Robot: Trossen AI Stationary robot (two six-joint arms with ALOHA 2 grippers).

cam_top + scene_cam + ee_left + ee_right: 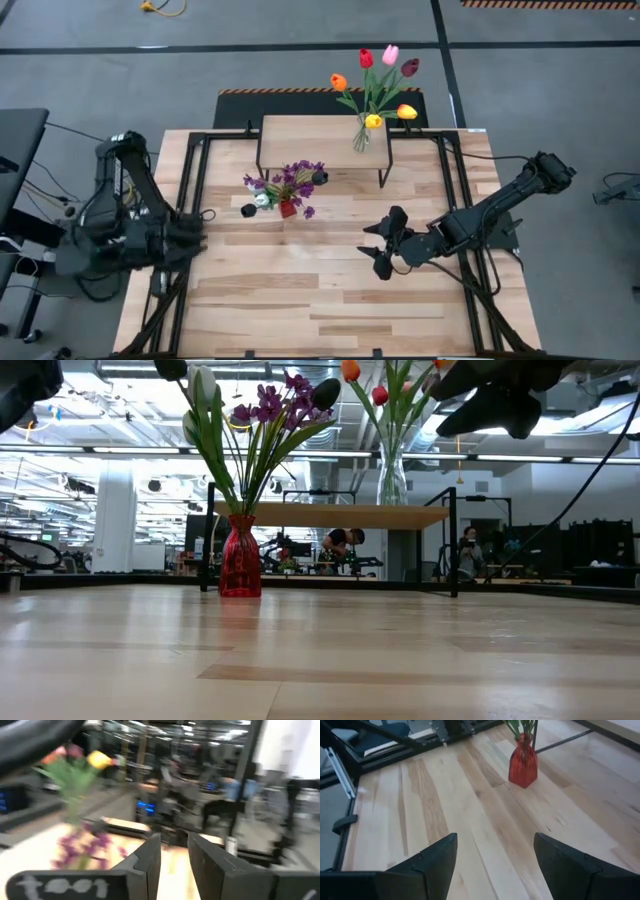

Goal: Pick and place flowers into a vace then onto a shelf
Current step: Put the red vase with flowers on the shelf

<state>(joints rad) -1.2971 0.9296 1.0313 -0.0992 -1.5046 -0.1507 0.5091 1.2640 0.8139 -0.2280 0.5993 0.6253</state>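
Note:
A red vase stands on its base on the tabletop. It holds a purple sprig and dark and white flowers. A clear vase of red, pink, orange and yellow tulips stands on the light-wood shelf. My left gripper hovers at the table's left edge, pointing level toward the vases. Its fingers are a narrow gap apart with nothing between them. My right gripper hangs wide open and empty above the table, to the right of the red vase.
The shelf stands on thin black legs at the table's far side. A black metal frame runs along the table's left and right edges. Bare planks lie in front of the vases. People are in the room beyond.

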